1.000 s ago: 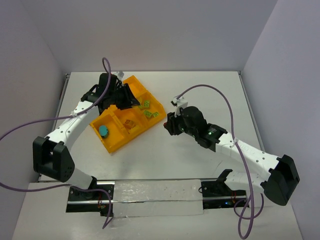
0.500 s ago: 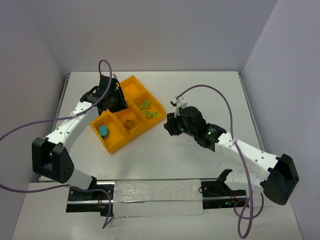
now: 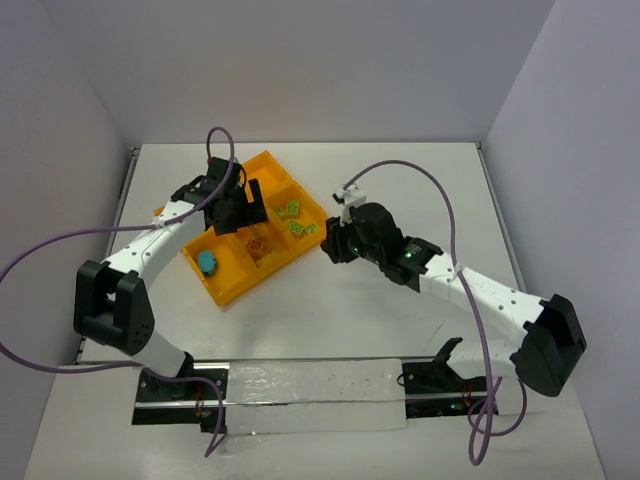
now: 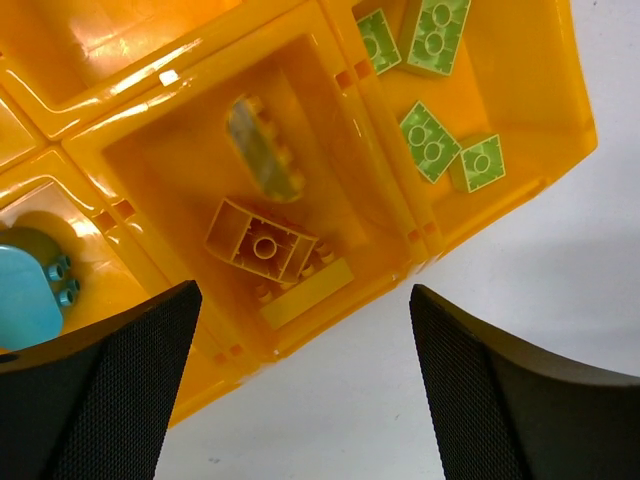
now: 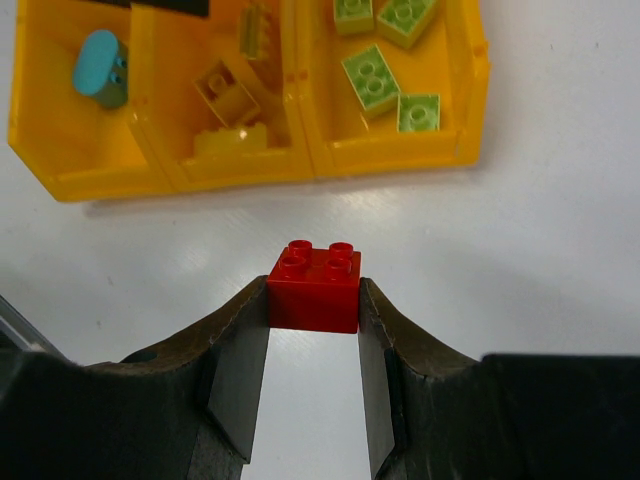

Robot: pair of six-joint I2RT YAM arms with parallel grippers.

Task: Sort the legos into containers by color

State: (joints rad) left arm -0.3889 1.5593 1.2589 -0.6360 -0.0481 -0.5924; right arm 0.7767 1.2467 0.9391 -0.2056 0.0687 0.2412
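A red brick (image 5: 313,287) is pinched in the right gripper (image 5: 314,305), low in the wrist frame. The tray (image 5: 395,158) is stretched across the top, straight ahead and apart. The left gripper (image 4: 300,310) is held spread above the middle compartment (image 4: 180,170).

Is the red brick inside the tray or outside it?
Outside. The right gripper holds the red brick in its jaws, with bare table between it and the tray.

no readable text, labels or numbers
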